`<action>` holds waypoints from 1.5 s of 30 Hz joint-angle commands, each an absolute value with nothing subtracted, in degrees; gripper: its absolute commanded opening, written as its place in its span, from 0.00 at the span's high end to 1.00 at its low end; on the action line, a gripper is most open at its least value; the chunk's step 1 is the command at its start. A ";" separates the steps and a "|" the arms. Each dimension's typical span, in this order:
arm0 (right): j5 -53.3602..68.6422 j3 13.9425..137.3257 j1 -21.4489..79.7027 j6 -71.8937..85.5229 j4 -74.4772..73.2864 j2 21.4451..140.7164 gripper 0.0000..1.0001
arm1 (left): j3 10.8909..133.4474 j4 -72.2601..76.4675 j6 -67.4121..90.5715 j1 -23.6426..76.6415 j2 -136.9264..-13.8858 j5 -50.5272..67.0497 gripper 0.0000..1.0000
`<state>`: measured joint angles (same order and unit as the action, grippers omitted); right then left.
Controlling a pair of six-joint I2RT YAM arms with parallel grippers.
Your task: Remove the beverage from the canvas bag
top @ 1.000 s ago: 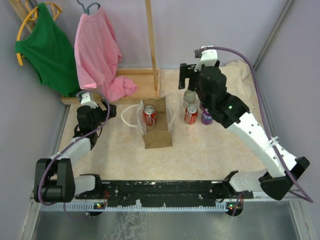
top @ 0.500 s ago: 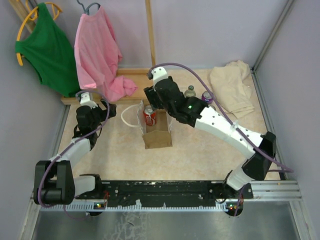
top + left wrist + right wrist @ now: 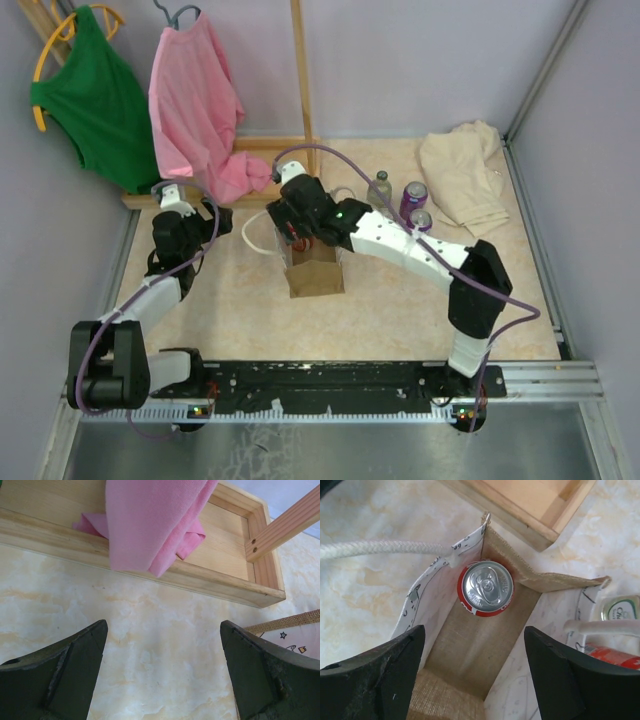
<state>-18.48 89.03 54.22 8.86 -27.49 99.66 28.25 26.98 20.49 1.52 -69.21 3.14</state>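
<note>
The canvas bag (image 3: 316,268) stands open in the middle of the table, and its tan inside (image 3: 480,645) also shows in the right wrist view. A red beverage can (image 3: 486,588) stands upright at the bag's far end. My right gripper (image 3: 474,628) is open and hovers above the bag's mouth, jaws spread wider than the can and touching nothing. In the top view my right gripper (image 3: 296,225) covers the can. My left gripper (image 3: 162,625) is open and empty over bare table, left of the bag (image 3: 295,630), and also shows in the top view (image 3: 185,228).
A clear bottle (image 3: 379,188), a purple can (image 3: 413,197) and another can (image 3: 421,220) stand right of the bag, with a red can (image 3: 615,655) beside it. A beige cloth (image 3: 460,180) lies at the back right. A wooden rack base (image 3: 220,555) holds a pink garment (image 3: 150,520). White rope handle (image 3: 380,549).
My right arm has swung left from above the drinks to above the bag's open mouth. My left arm has not moved.
</note>
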 commanded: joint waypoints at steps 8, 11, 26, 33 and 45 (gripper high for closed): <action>-16.92 90.65 52.03 12.87 -23.87 103.62 0.24 | 29.35 27.31 19.21 1.84 -68.91 2.29 0.00; -15.36 90.35 50.75 13.55 -23.52 104.76 0.19 | 29.51 27.44 19.38 1.83 -69.12 2.38 0.00; -13.26 92.98 49.19 13.45 -22.65 110.57 0.14 | 29.58 27.51 19.41 1.86 -70.02 2.59 0.00; -14.51 94.33 49.14 13.10 -22.32 113.81 0.15 | 29.36 27.51 19.40 1.85 -69.95 2.46 0.00; -16.44 95.80 48.84 13.02 -22.46 117.33 0.29 | 29.29 27.42 19.33 1.82 -69.70 2.54 0.00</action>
<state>-14.39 92.92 49.32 13.21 -24.08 117.10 28.25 26.96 19.66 1.52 -69.76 2.76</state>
